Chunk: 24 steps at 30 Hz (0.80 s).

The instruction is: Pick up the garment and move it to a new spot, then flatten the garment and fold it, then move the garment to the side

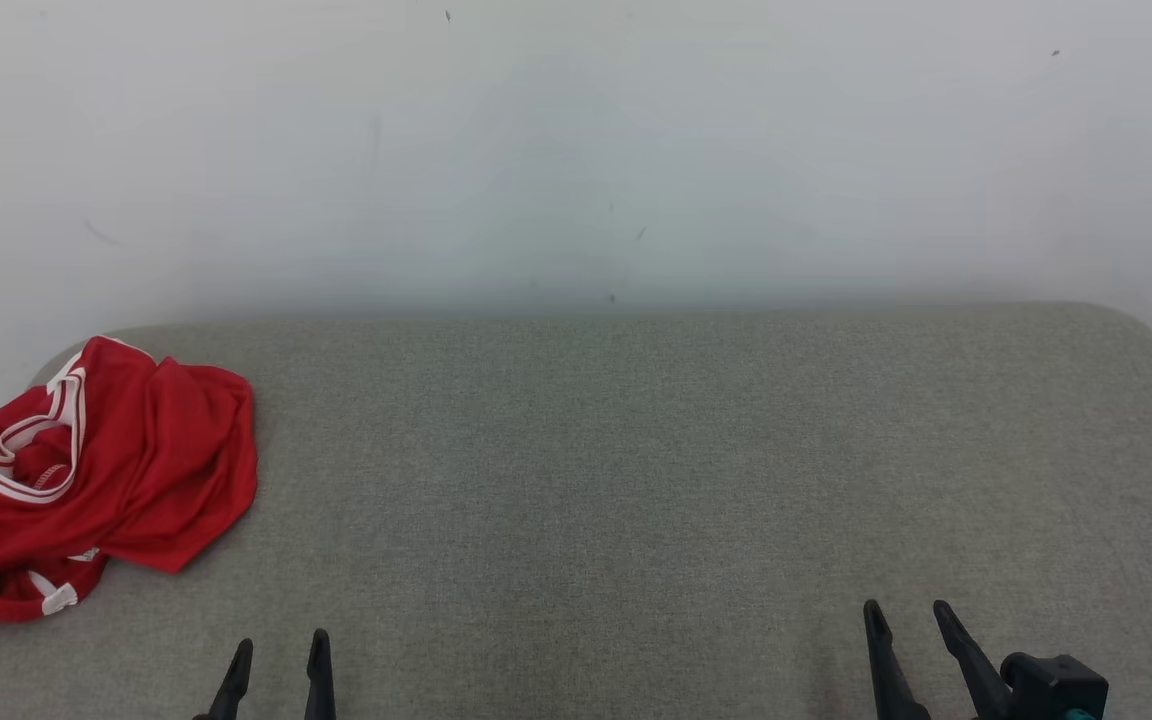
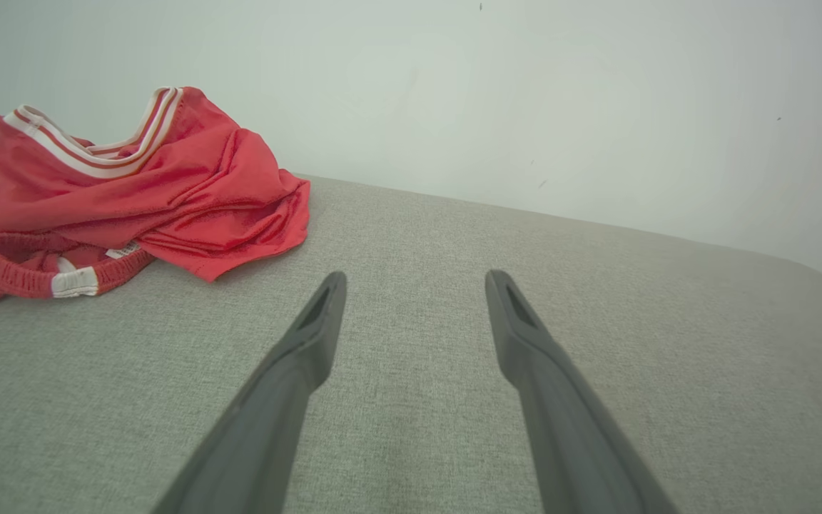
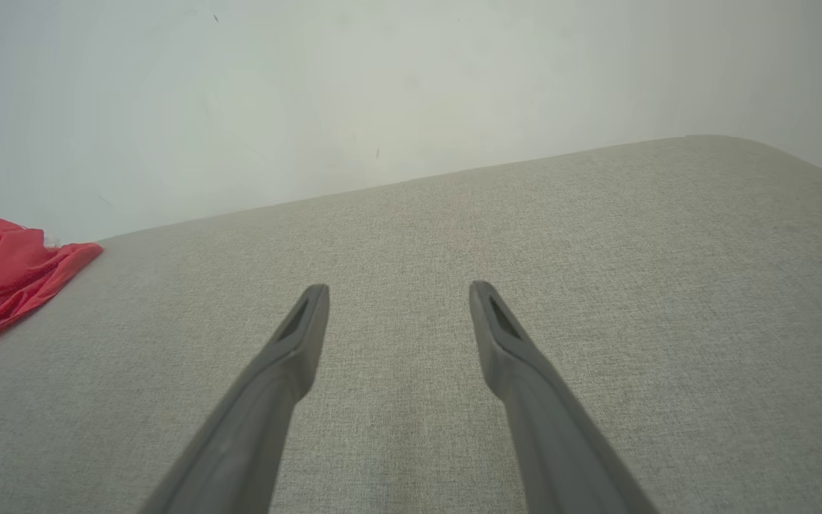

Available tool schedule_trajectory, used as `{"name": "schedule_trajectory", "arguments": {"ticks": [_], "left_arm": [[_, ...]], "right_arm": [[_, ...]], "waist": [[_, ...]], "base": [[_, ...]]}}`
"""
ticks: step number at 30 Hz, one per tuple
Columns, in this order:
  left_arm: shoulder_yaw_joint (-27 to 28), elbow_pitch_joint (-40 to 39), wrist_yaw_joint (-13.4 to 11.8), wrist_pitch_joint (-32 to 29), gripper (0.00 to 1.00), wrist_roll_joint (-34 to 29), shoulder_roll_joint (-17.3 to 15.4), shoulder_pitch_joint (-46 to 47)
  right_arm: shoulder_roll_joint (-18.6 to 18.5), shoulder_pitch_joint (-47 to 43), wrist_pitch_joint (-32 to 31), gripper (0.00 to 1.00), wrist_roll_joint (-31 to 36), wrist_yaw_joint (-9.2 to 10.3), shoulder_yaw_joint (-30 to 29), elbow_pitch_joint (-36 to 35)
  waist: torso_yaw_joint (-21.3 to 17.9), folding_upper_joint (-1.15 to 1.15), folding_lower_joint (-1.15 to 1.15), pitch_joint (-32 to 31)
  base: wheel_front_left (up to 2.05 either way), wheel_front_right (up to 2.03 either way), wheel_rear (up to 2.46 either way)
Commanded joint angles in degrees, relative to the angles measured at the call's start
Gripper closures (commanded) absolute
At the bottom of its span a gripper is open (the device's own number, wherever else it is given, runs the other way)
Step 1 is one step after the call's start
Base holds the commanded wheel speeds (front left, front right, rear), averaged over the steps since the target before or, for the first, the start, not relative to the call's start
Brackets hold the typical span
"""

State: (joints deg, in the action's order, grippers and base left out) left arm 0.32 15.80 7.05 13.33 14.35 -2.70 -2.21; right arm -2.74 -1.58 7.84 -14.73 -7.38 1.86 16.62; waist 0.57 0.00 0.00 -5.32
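Garment (image 1: 96, 480): red, crumpled at left end of worktop (image 1: 636, 480).
Left gripper (image 1: 282, 640): jaws released, nothing held.
Right gripper (image 1: 906, 606): jaws released, nothing held.

Nothing legible anywhere: no words, brands or numbers. A small white tag (image 2: 123, 250) at the near edge of the red garment (image 2: 204, 193) carries faint print, too small to read.

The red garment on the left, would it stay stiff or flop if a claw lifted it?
The red garment lies crumpled in soft folds, so it would probably droop and hang. The thin, slightly shiny cloth looks light and perhaps slippery. Its loose waistband might trail.
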Motion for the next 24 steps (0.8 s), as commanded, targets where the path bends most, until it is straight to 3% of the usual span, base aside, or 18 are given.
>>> {"name": "schedule_trajectory", "arguments": {"ticks": [1,14,24], "left_arm": [[-0.03,0.03,-0.09,0.53,0.0,-1.11,-0.28,-0.58],[0.69,1.16,-0.38,1.93,0.0,-5.76,-0.29,-1.25],[1.03,1.66,-0.3,1.91,0.0,-4.61,-0.3,-1.15]], "right_arm": [[-0.22,-0.58,0.37,0.0,1.23,-0.18,0.0,-0.4],[-0.23,-1.62,1.04,0.0,5.83,-0.2,0.78,-0.64],[-0.23,-1.67,1.0,0.0,4.84,-0.2,0.88,-0.58]], "waist": [[-0.02,0.0,0.0,-0.12],[0.12,0.0,0.0,-0.92],[0.16,0.0,0.0,-0.92]], "base": [[0.0,0.0,0.0],[0.0,0.0,0.0],[0.0,0.0,0.0]]}}
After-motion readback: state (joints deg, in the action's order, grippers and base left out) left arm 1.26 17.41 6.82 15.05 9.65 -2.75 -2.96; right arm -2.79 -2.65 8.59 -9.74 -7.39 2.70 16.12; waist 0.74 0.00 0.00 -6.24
